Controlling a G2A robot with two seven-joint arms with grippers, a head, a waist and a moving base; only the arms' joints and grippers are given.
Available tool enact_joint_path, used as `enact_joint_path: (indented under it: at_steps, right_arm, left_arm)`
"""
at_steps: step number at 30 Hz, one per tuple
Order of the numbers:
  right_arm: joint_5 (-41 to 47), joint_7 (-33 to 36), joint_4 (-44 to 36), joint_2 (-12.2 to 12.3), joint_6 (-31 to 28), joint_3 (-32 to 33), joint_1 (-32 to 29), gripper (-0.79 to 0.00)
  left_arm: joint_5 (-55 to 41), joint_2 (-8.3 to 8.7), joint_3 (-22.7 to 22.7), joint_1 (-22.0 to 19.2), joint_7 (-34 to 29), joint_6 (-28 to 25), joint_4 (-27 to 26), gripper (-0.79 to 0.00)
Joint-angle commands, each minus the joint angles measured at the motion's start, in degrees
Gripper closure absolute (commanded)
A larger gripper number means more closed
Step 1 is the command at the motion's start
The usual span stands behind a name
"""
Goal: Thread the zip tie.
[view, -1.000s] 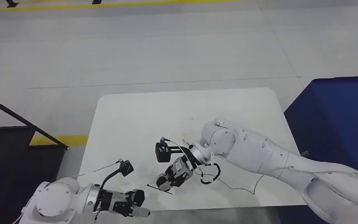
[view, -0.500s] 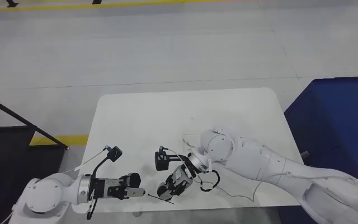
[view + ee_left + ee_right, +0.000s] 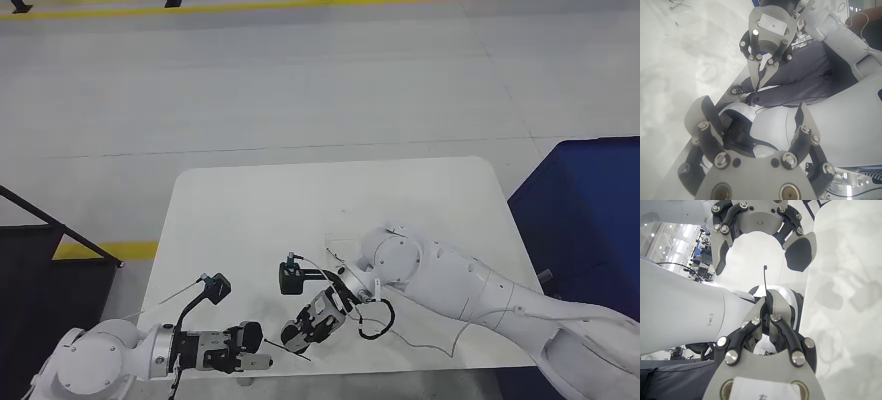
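The right gripper (image 3: 767,295) clamps a thin black plastic zip tie (image 3: 765,279), its free end poking just short of the wide-open left gripper (image 3: 761,266); best align the left squarely, closing only once the end sits between its jaws

Left claw (image 3: 761,262) spread wide, free gap between its pads; zip tie (image 3: 765,277) tip sits at the gap's mouth, touching neither pad. Right claw (image 3: 767,296) pinches the tie, close opposite. Right arm (image 3: 450,285) blocks desk (image 3: 330,200) front right; far half passable.
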Motion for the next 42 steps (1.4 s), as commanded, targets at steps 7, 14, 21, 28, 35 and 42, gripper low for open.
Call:
enact_joint_path:
  at_steps: [7,14,21,28,35,42]
  right_arm:
    - [0.57,0.67,0.72,-1.21,0.66,-0.75,-0.13,0.0]
    - [0.89,0.4,1.5,-1.97,0.4,-1.41,0.09,0.0]
    - [1.38,0.44,1.88,-2.41,0.44,-2.24,0.25,0.0]
    - [1.65,0.16,1.01,-2.24,0.16,-2.62,0.65,0.0]
    - [1.6,0.01,0.73,-1.6,0.0,-2.32,1.07,0.0]
    - [1.7,-0.51,0.38,-1.18,-0.52,-1.84,1.24,-0.785]
  left_arm:
    - [-1.73,0.45,0.38,0.76,0.65,-0.97,-0.63,-0.588]
    - [-2.0,0.86,0.62,1.24,1.05,-1.77,-0.68,-0.369]
    - [-1.79,1.22,1.14,1.16,1.82,-1.73,-0.34,-0.234]
    - [-1.46,1.56,1.58,1.15,2.87,-1.75,-0.25,0.0]
    - [-1.8,1.92,1.81,1.07,3.21,-2.22,0.17,0.0]
    - [-4.17,2.28,-0.29,0.83,5.54,-2.44,1.29,0.0]
